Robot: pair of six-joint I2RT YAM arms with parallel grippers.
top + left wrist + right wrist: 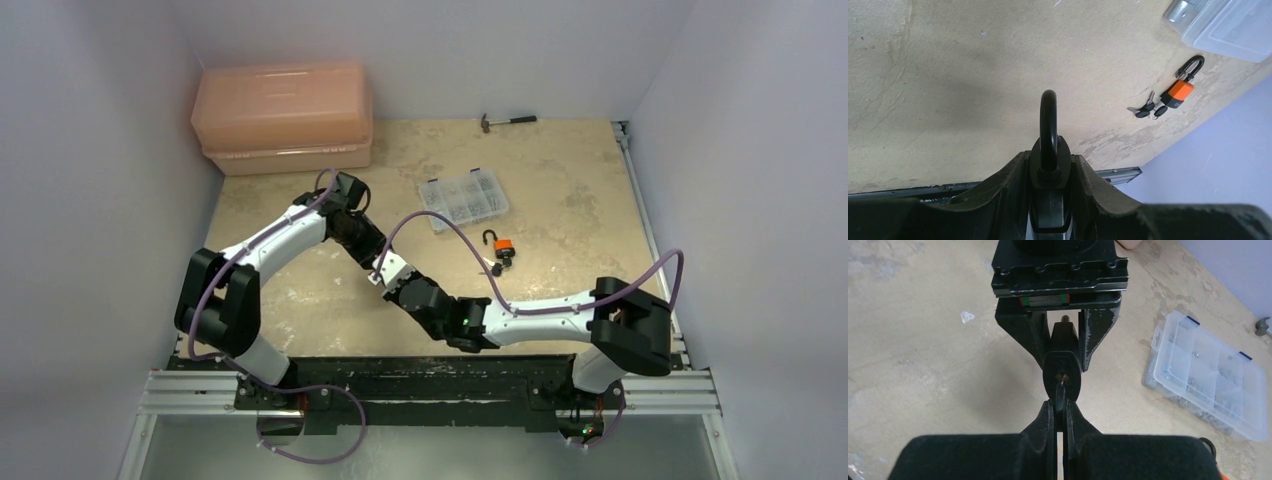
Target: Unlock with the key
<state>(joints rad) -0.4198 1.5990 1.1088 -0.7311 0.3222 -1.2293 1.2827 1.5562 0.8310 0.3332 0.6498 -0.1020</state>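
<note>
L gripper (1049, 167) clamped on black padlock (1049, 120); body mostly hidden btwn fingers, only shackle clear. R gripper (1060, 415) pinched shut on key (1060, 401), just ahead of its tips at padlock's keyhole. Blade hidden, head mostly covered. Orange padlock (1178, 93) lies ahead-right of L gripper, well apart.

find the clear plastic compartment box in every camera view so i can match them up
Top external: the clear plastic compartment box lies right of the table's centre, beyond both arms.
Left wrist: top right corner, cut off by the frame.
Right wrist: right side, its dividers showing.
Shared landmark: the small orange padlock lies close beside the box, also seen in the left wrist view.
</note>
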